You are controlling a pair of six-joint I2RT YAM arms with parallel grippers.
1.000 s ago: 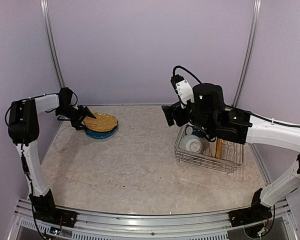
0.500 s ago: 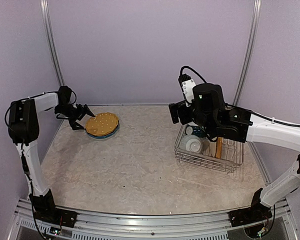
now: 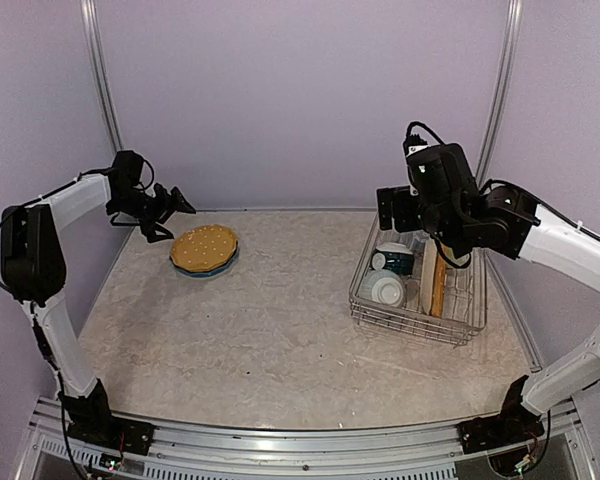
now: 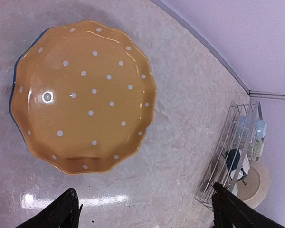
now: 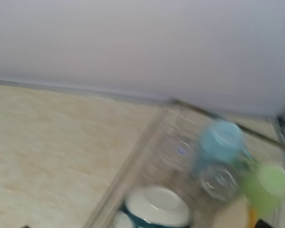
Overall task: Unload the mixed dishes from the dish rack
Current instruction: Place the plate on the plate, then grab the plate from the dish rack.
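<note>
A yellow-orange dotted plate (image 3: 204,247) (image 4: 83,95) lies on a blue plate (image 4: 12,90) at the table's back left. My left gripper (image 3: 170,218) (image 4: 149,214) hovers just left of and above this stack, open, with only bare table between its fingers (image 4: 66,211). The dish rack (image 3: 365,300) (image 4: 230,142) stands at the right. It holds teal-and-white bowls (image 3: 388,288) (image 5: 156,206), upright plates (image 3: 435,282), a light blue mug (image 5: 223,137), a green mug (image 5: 266,187) and clear glasses (image 5: 178,147). My right gripper (image 3: 390,210) hangs above the rack's far left corner, open and empty. Its wrist view is blurred.
Lilac walls close the table at the back and on both sides, with metal posts (image 3: 102,90) in the back corners. The rack sits close to the right wall. Marbled tabletop (image 3: 270,320) lies between the plate stack and the rack.
My left gripper has opened wider and drawn back up, leaving the yellow plate on the blue one. My right arm has swung right, over the rack's far end.
</note>
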